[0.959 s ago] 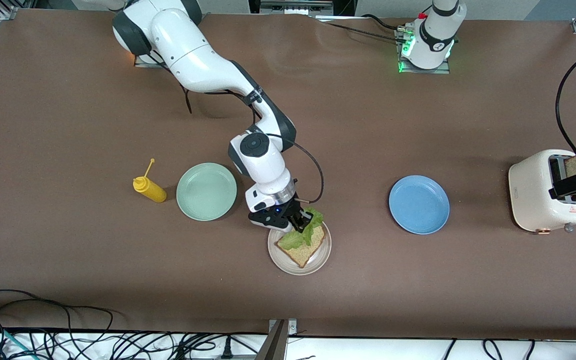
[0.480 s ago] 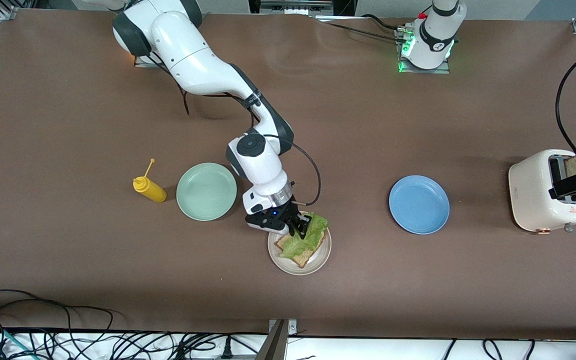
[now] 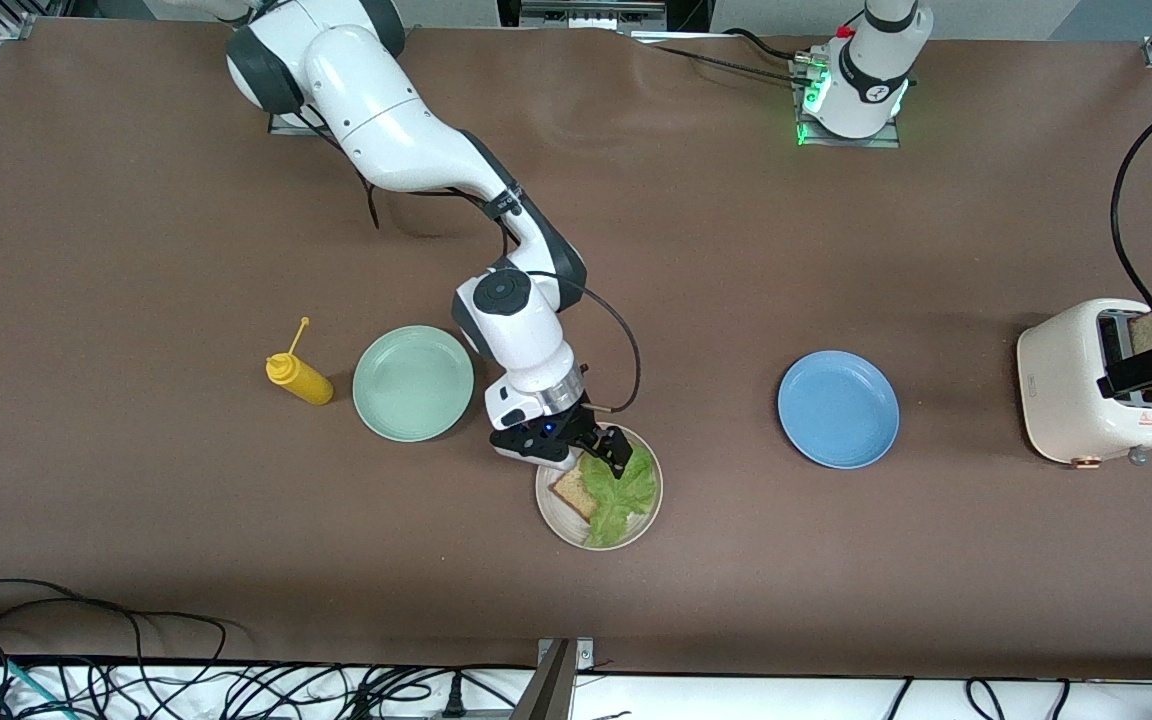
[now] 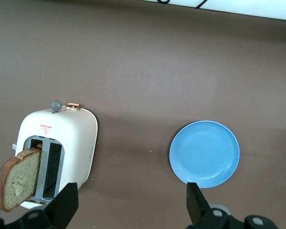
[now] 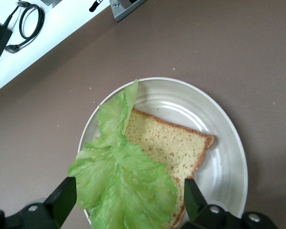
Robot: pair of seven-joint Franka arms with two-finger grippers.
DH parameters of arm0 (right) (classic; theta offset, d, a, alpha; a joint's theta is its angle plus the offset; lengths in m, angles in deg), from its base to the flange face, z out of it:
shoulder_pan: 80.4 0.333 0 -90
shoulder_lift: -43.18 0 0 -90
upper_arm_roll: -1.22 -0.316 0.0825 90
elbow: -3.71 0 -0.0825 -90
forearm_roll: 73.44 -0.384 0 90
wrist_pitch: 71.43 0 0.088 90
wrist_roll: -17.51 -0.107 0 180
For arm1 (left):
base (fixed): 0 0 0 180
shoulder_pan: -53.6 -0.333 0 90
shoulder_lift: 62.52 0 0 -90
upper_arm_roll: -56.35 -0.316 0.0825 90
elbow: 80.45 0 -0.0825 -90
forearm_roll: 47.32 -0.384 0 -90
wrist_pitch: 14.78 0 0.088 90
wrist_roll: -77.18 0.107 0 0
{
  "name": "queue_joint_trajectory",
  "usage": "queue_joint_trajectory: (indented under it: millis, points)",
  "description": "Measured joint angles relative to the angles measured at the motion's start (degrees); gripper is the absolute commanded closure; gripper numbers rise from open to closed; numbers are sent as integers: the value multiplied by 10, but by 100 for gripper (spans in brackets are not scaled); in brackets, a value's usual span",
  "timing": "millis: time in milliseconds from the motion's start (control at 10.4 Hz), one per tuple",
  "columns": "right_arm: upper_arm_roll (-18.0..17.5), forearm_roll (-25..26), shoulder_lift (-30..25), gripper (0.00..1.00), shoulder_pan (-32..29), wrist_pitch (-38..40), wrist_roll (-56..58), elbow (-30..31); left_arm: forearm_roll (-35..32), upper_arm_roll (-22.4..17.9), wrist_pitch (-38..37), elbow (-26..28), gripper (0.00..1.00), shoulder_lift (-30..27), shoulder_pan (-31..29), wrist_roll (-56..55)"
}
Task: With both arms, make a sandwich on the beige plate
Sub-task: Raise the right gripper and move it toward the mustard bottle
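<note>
The beige plate (image 3: pixel 551 510) lies near the table's middle, nearer to the front camera than the other plates. One brown bread slice (image 3: pixel 572 493) rests on it, half covered by a green lettuce leaf (image 3: pixel 622 492) lying loose. My right gripper (image 3: pixel 604 450) hangs open just over the plate's rim, and the lettuce (image 5: pixel 119 176) shows between its spread fingers, untouched, beside the bread (image 5: pixel 174 148) on the plate (image 5: pixel 224 129). My left gripper (image 3: pixel 1151 370) hovers open over the white toaster (image 3: pixel 1071 385), and a second bread slice (image 4: pixel 16 179) sticks up from a slot of the toaster (image 4: pixel 62 138).
A mint green plate (image 3: pixel 413 383) and a yellow squeeze bottle (image 3: pixel 299 378) sit toward the right arm's end. A blue plate (image 3: pixel 838 408) lies between the beige plate and the toaster, also visible as the blue plate (image 4: pixel 205 153). Cables trail along the table's front edge.
My right gripper opened and let go of the lettuce, which dropped flat across the bread. The left arm has not moved.
</note>
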Motion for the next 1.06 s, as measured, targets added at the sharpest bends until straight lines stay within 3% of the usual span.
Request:
queue_joint_trajectory:
  millis: [192,384,672,1055]
  points:
    - [3,0,-6,0,0,0,6,16,0,0,0,0,0,0,0,0]
    - [5,0,-47,0,-3,6,50,69,0,0,0,0,0,0,0,0]
    - [-5,0,-169,0,-30,89,166,180,0,1,0,0,0,0,0,0]
    - [-44,0,-349,0,-111,217,445,327,0,1,0,1,0,0,0,0]
